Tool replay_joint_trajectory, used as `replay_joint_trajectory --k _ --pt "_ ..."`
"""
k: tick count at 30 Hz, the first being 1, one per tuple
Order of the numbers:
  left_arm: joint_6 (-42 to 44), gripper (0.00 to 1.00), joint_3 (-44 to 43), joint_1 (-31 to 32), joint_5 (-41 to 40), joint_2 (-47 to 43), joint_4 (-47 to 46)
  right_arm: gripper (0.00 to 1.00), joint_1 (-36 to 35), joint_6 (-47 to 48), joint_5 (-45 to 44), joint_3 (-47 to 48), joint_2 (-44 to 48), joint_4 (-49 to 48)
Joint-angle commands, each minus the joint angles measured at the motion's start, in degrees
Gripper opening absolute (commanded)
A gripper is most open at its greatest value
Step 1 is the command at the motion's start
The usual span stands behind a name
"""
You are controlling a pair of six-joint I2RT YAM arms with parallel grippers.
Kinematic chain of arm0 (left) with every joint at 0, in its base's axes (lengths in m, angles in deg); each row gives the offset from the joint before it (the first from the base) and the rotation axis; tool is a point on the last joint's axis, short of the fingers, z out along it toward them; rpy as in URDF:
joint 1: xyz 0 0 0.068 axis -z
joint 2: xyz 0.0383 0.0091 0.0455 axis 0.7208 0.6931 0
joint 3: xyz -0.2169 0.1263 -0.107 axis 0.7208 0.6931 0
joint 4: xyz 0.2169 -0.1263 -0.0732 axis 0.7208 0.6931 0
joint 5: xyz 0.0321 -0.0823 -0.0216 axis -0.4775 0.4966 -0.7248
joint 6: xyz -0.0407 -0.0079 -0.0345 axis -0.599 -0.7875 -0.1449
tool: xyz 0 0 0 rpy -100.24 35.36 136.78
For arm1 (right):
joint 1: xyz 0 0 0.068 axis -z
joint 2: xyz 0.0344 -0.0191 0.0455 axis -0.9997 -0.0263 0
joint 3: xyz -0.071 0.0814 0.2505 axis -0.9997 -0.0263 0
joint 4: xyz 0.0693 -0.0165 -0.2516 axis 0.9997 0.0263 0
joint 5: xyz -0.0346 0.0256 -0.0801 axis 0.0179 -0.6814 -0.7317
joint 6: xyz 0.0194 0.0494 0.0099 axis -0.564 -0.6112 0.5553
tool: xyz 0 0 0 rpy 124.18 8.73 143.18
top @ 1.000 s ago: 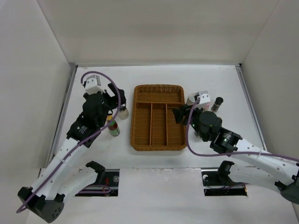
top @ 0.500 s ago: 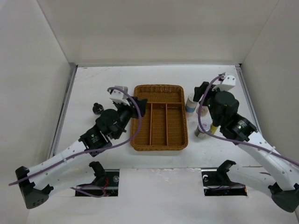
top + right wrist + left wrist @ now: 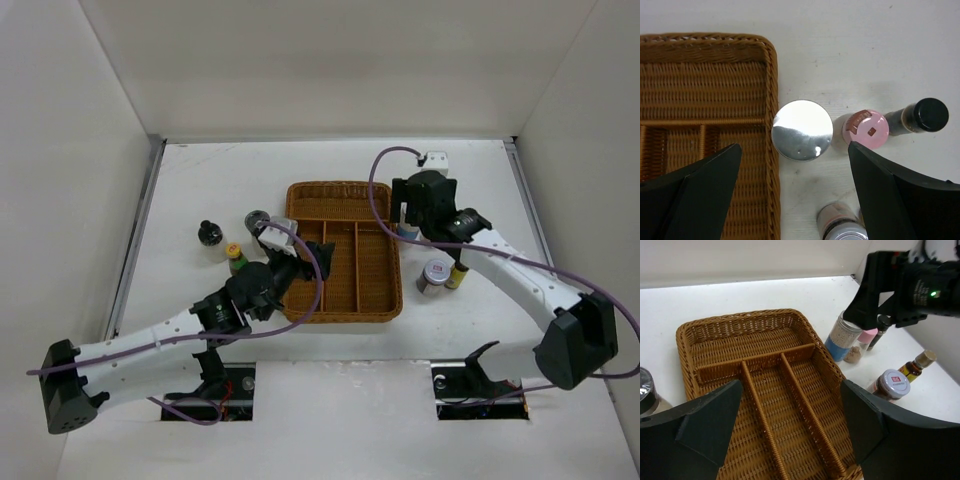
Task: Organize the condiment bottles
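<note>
Right wrist view shows the right gripper spread wide and empty above the silver-lidded shaker, which stands just right of the wicker tray. The pink-capped bottle stands beside the shaker. The left gripper, equally wide and empty, hangs over the tray. The yellow-capped bottle stands on the bench, left of the tray.

The left gripper leaves the bottles at the 9 o'clock side of the wicker tray and now hangs over the tray's 9 o'clock part. This uncovers the black-lidded jar, the yellow-capped bottle and the clear jar. The right gripper, earlier at the tray's 3 o'clock edge, now sits above the white bottle at 2 o'clock.
</note>
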Motion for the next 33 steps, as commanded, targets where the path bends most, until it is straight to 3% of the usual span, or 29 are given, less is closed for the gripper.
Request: replay_joint_trajectory --k 1,8,13,17,20,22,28,33 --pt "0.5 0.80 0.9 0.8 -0.2 -1.1 -6.0 0.95 1.2 0.3 1.1 3.2 -1.4 -0.8" --pt "0.5 0.80 2.0 1.3 -0.4 -0.4 -5.9 0.96 3.9 -0.3 3.1 3.6 -7.0 -3.0" --pt "0.6 0.80 1.8 1.2 -0.6 -0.3 -5.7 0.88 4.2 -0.8 4.2 4.2 -10.2 -4.3" --pt "0.6 0.80 1.7 0.8 -0.6 0.0 -5.8 0.75 4.4 -1.4 4.7 3.9 -10.8 -5.2" --pt "0.6 0.80 1.8 0.5 -0.6 0.0 -6.1 0.58 4.3 -1.5 3.4 3.9 -9.5 -5.4" --pt "0.5 0.80 1.8 0.4 -0.7 0.1 -6.3 0.54 4.1 -0.7 1.1 4.5 -7.2 -6.6" --pt "0.5 0.80 2.4 0.0 -0.7 0.3 -7.6 0.52 4.1 4.4 -1.9 14.6 -3.5 -5.9" --pt "0.5 0.80 2.8 -0.3 -0.9 -0.3 -7.9 0.52 2.3 5.4 2.6 24.8 -9.9 -4.7"
